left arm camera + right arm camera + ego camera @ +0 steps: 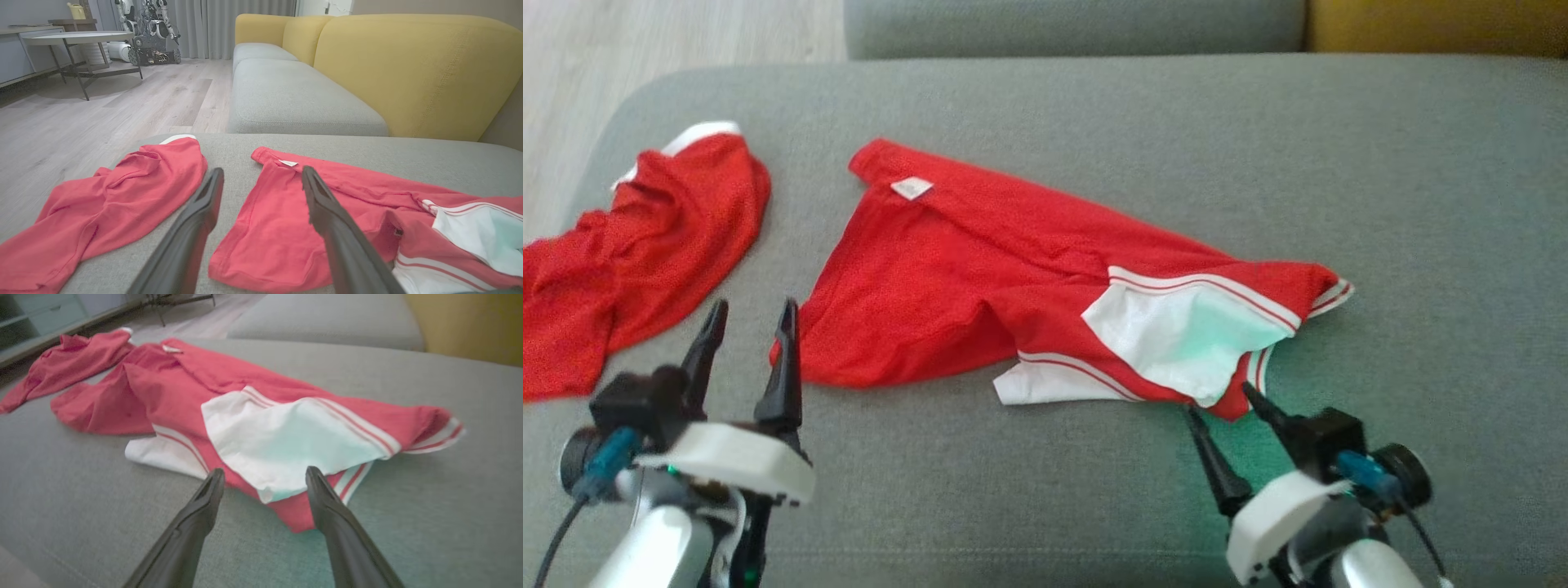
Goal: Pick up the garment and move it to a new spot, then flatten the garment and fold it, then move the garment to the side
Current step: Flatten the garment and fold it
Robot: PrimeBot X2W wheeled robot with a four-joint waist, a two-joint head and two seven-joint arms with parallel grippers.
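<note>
The garment is red with white striped panels and a small white label. It lies spread and partly crumpled in the middle of the grey sofa cushion. My left gripper is open just left of the garment's near-left corner, with nothing between its fingers. In the left wrist view the left gripper points across that red edge. My right gripper is open at the garment's near-right hem, by the white panel. In the right wrist view the right gripper straddles the hem tip, apart from it.
A second red garment with a white trim lies crumpled at the cushion's left edge. Beyond the cushion are another grey seat, a yellow backrest, wooden floor and a round table.
</note>
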